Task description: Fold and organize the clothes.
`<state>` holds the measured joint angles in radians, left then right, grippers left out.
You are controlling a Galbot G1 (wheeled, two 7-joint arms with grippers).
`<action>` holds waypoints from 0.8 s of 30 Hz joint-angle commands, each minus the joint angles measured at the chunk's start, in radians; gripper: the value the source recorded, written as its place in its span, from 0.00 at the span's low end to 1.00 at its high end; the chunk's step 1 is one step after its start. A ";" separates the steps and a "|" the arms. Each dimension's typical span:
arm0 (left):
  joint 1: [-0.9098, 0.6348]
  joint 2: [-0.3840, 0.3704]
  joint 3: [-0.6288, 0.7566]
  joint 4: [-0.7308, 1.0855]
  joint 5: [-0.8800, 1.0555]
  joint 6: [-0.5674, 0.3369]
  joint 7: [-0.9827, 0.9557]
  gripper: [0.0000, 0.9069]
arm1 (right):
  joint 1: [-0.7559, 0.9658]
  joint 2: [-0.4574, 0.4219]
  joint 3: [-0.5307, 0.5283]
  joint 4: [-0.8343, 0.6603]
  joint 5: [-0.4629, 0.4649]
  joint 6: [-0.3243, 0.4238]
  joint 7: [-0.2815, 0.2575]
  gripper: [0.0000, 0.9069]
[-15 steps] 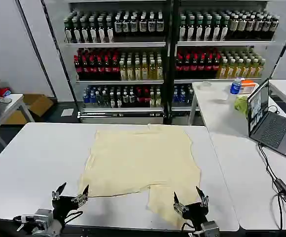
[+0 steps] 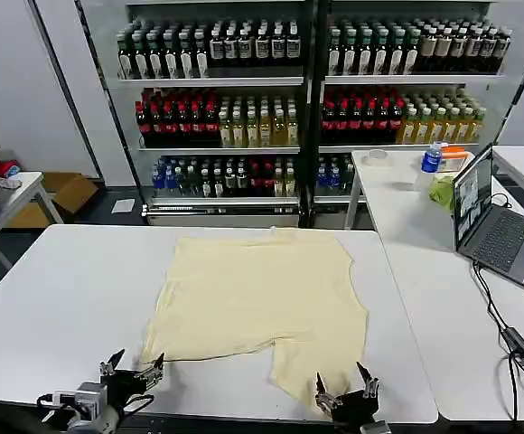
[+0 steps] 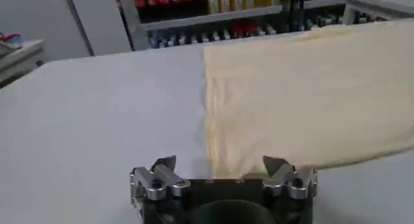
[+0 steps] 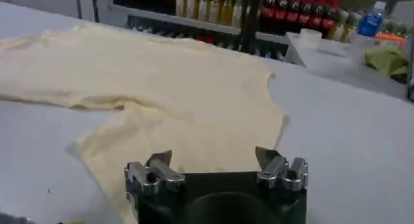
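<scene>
Head view: pale cream-yellow soft fabric T-shirt (image 2: 260, 307) lies spread flat on white rectangular table (image 2: 63, 298), one flap reaching toward near edge. Left gripper (image 2: 133, 370) at near edge, just beside shirt's near-left corner, fingers apart, empty. Right gripper (image 2: 344, 391) at near edge by flap, fingers apart.

Left wrist view: left gripper (image 3: 223, 169) spread, shirt (image 3: 310, 96) edge just ahead.

Right wrist view: right gripper (image 4: 215, 163) spread above shirt (image 4: 162, 89) flap.

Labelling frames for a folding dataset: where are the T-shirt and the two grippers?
T-shirt (image 2: 257, 303): head view, middle of the spread fabric.
Left gripper (image 2: 133, 369): head view, midway between open fingertips.
Right gripper (image 2: 343, 384): head view, midway between open fingertips.
</scene>
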<state>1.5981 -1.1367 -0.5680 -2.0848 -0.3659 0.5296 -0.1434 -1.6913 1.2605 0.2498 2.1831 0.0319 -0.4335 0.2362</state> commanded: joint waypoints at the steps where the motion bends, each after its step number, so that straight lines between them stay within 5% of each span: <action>1: -0.019 0.001 0.009 0.029 -0.011 0.018 -0.001 0.12 | -0.008 0.000 -0.002 -0.011 -0.004 -0.004 0.000 1.00; 3: -0.021 -0.001 0.011 0.032 -0.013 0.017 -0.001 0.02 | -0.006 -0.001 -0.003 -0.014 0.003 -0.006 0.000 0.90; 8: -0.024 -0.002 0.014 0.038 -0.022 0.014 0.000 0.01 | 0.005 -0.003 -0.008 -0.031 0.027 -0.013 0.001 0.12; 12: -0.024 -0.002 0.013 0.042 -0.028 0.014 0.002 0.01 | 0.011 -0.003 -0.013 -0.043 0.040 -0.012 0.000 0.00; 24: -0.019 -0.007 0.012 0.033 -0.034 0.008 0.012 0.01 | 0.011 -0.007 -0.024 -0.036 0.048 -0.005 -0.004 0.00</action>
<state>1.5781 -1.1414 -0.5564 -2.0490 -0.3972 0.5346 -0.1336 -1.6817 1.2521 0.2268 2.1499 0.0739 -0.4347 0.2326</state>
